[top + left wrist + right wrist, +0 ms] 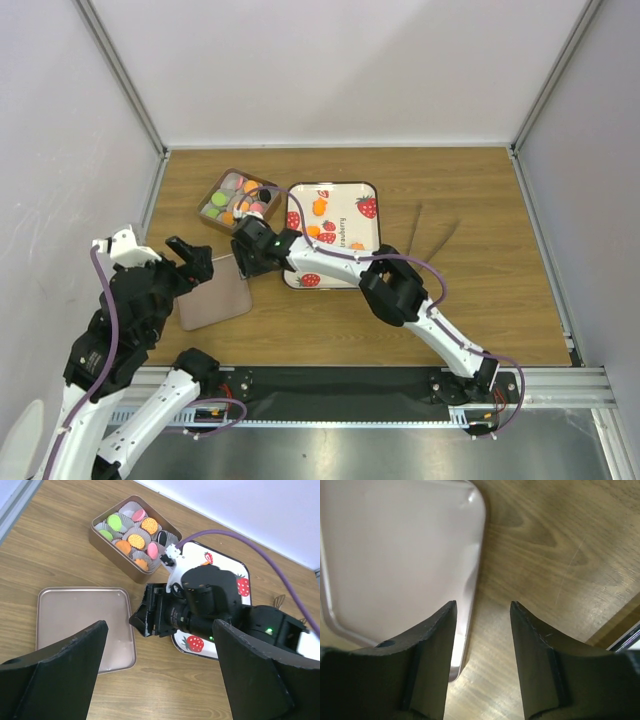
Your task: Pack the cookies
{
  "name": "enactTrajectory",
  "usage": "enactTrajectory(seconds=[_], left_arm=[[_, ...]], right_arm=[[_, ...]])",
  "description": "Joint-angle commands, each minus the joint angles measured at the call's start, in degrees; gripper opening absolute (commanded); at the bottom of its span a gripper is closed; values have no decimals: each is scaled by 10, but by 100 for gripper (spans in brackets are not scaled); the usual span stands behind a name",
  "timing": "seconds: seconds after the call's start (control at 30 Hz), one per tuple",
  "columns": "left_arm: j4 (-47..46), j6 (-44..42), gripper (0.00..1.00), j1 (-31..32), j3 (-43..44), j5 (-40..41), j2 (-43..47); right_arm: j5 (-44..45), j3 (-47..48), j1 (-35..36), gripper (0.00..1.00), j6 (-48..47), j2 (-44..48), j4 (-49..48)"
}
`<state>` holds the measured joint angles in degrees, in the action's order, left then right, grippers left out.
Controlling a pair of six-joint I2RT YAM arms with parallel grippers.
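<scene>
The wooden tabletop [480,250] carries everything, with the two arms reaching in from its near edge. The right arm [400,285] stretches far across to the left, over a white tray printed with strawberries [340,215]. The left arm [130,300] stands back on its own side.

Just left of the tray lies a flat, pinkish-brown lid [215,295], inner face up on the wood. Beyond it, near the back left, sits the open brown tin [112,555]. The cookies [135,541] are in that tin: orange, pink, green and black discs, each in a paper cup, and every cup that shows holds one. A few small orange shapes on the tray may be cookies or print; it cannot be told which.

The right hand [482,607] hangs low over the lid's right edge, its fingers partly spread. One is above the lid's rim and the other above bare wood, with nothing pinched between them. The left hand [160,625] is spread wide and empty, looking down on lid and tin from the near side.

The filling looks about done, so the step in hand is probably fetching the lid. Next, the right hand would need to settle so the rim sits between its fingers, then pinch it firmly. It would then lift the lid, turn it over and line it up squarely with the tin before lowering it.
</scene>
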<state>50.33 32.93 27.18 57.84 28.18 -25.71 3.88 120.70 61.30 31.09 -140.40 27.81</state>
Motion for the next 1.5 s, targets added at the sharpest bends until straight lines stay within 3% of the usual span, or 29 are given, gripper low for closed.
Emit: enactTrajectory(seconds=[0.0,0.33,0.7,0.93,1.2,1.47], left_arm=[[-7,-16,93,-5,24,7,1],[-6,-22,93,-5,17,13,2],[-15,-19,94,-4,10,9,1],[-18,-19,93,-4,17,6,-3],[-12,-22,94,-4,40,13,-12],[-16,-25,95,-4,38,0,-19]], right_arm=[[37,45,9,52,-1,-22,25],[66,96,28,43,-16,-66,51],[142,128,48,41,-44,-82,93],[139,134,53,32,-48,-95,102],[118,125,49,0,-43,-69,104],[101,76,25,0,-19,6,81]])
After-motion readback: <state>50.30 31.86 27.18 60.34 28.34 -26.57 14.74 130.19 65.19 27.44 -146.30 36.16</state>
